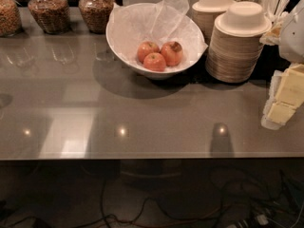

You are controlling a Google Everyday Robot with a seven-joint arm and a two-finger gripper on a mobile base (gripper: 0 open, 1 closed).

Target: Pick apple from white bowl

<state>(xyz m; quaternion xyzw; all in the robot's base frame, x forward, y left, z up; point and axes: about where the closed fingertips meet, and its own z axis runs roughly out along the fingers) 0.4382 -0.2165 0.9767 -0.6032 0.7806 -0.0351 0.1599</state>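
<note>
Three apples point(155, 61) touching in the bowl point(117, 39), on tissue point(161, 18), at 12 o'clock on the table point(142, 122); stacks point(235, 46) just beside at 2 o'clock, jars point(47, 11) at 10; gripper point(284, 99) at 3 o'clock, well apart, open; likely still approaching, nothing grasped; next, reaching toward 10 o'clock over the rim, down onto the front apple point(155, 61).

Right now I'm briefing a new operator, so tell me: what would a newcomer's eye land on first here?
Three red-orange apples sit clustered in the tissue-lined white bowl at the back of the glossy table. To the right of it stand two tall stacks of beige bowls. The pincer hangs at the right edge, well apart from the white bowl.
</note>
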